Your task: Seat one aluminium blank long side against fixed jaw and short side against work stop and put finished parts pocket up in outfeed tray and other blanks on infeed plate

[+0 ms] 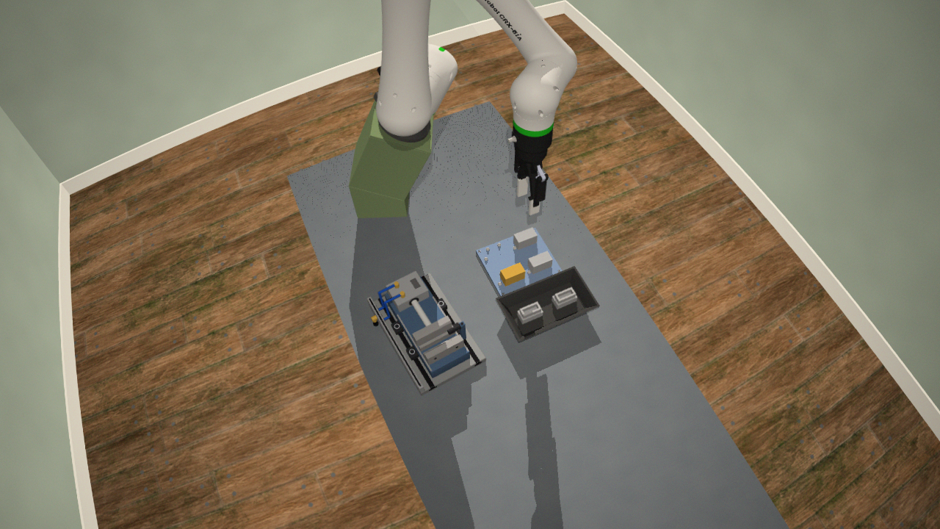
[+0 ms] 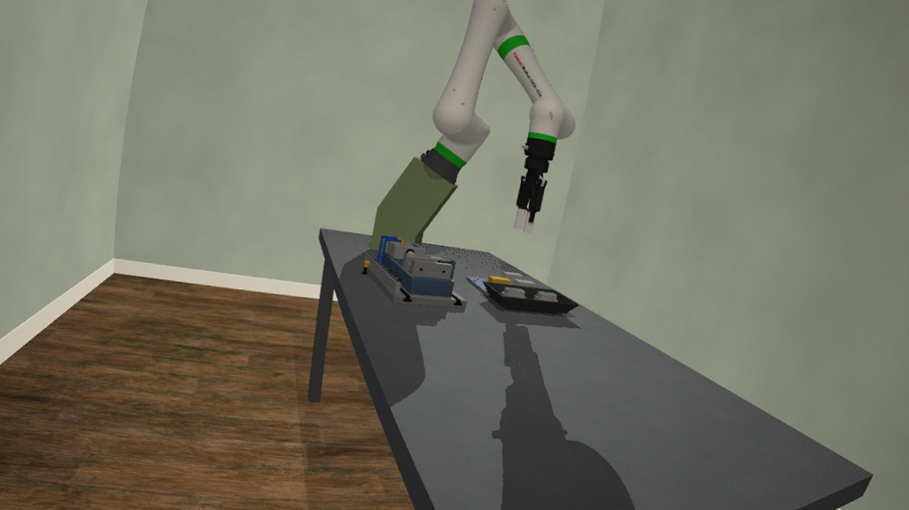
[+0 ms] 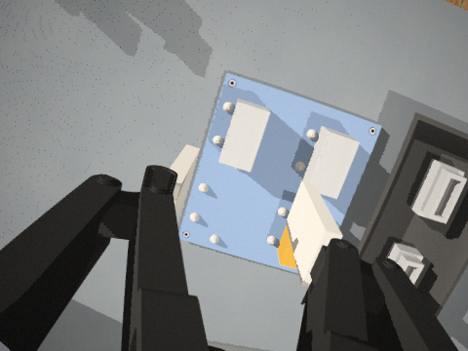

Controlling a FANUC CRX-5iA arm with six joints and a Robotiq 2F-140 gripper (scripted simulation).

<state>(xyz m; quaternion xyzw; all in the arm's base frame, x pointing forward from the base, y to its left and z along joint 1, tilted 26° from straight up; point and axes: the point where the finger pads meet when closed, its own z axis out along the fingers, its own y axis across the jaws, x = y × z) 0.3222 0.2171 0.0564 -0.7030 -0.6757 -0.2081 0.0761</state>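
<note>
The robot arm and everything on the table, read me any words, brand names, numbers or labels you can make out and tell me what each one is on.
"Robot CRX-5iA": black lettering on the white forearm of the arm, partly cut off in the top view.
Exterior view: the same forearm lettering is too small to read.
Vise, infeed plate, outfeed tray, blanks: no text seen.

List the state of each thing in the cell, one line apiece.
gripper: partly open, empty, in the air above the infeed plate.
vise: open, no blank seated.
infeed plate: holds three blanks.
two aluminium blanks: flat on the plate.
brass blank: flat on the plate.
outfeed tray: holds two parts.
two finished parts: flat, pocket up.
</note>
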